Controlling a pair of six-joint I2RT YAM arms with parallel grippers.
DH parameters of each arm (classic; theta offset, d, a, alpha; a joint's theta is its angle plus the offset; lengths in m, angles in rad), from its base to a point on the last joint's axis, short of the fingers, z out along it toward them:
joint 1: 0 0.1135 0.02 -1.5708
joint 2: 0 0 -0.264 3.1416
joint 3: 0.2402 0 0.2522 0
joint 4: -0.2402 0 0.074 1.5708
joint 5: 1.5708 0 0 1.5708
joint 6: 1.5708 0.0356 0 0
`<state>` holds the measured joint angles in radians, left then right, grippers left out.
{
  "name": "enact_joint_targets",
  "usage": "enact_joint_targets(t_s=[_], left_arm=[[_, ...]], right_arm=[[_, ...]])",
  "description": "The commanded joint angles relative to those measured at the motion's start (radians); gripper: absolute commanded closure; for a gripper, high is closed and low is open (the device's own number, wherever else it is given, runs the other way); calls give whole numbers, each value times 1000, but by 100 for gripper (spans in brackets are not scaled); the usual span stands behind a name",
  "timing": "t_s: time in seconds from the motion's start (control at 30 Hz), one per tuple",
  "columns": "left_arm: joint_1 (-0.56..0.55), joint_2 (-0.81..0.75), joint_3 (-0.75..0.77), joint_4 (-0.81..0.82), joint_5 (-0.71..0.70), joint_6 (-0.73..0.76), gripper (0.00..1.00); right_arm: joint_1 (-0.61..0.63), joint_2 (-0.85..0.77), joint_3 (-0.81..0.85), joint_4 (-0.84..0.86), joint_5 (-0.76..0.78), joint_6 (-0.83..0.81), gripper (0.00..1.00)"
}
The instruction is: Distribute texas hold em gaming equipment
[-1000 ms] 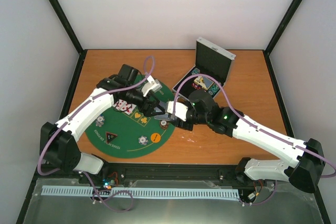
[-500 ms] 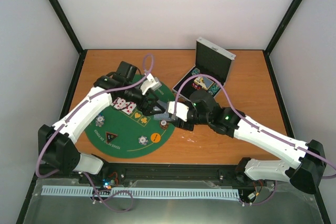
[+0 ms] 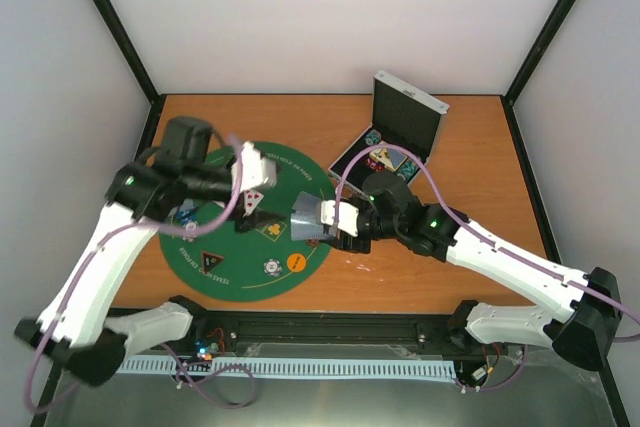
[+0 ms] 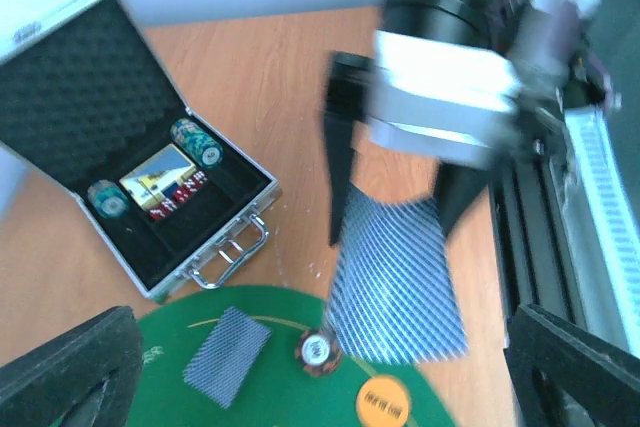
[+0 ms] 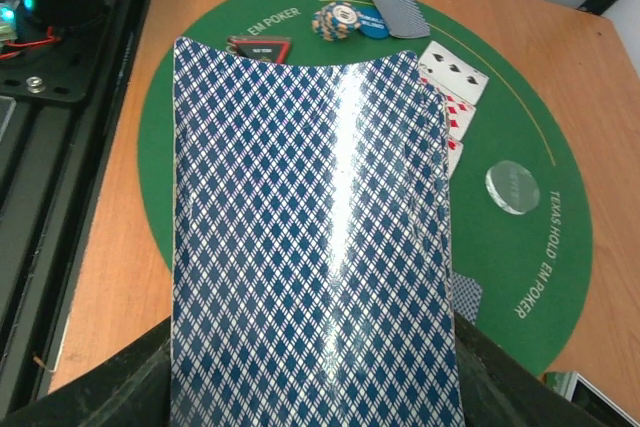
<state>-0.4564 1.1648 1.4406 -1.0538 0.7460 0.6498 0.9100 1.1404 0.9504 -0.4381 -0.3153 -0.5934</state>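
My right gripper [image 3: 318, 222] is part open around a stack of grey-blue-backed playing cards [image 5: 310, 247] and holds it over the right edge of the green mat [image 3: 240, 279]; the stack also shows in the left wrist view [image 4: 395, 282]. My left gripper [image 3: 250, 197] is wide open and empty, above the mat's middle and left of the stack. On the mat lie face-up cards [image 5: 452, 72], a face-down card [image 4: 228, 354], a striped chip [image 4: 315, 350], an orange disc [image 4: 383, 402], a clear disc [image 5: 512, 187], a black triangular marker [image 5: 258, 47] and a blue chip [image 5: 372, 19].
The open silver case [image 3: 395, 137] stands at the back right of the wooden table, with chips and a card pack inside [image 4: 160, 179]. A black rail [image 5: 60, 147] runs along the table's near edge. Another chip [image 3: 271, 267] lies near the mat's front.
My left arm has swung back to the left, away from the right gripper and its cards. The right gripper has stayed almost still with the stack.
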Motion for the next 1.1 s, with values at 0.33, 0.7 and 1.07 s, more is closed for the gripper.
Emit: enact_joint_targets(t_s=[0.33,0.7,1.07], left_arm=[[-7,-484,-521,240,-111,1290,0],[-29,-354,-582,308,-117,1390,0],[-189,-294,-587,260,-314,1256,20]], right_arm=[[9,95,112,-51,-144,-64,45],[12,153,146,-55,-146,-78,45],[12,157,145,-54,-136,-86,45]])
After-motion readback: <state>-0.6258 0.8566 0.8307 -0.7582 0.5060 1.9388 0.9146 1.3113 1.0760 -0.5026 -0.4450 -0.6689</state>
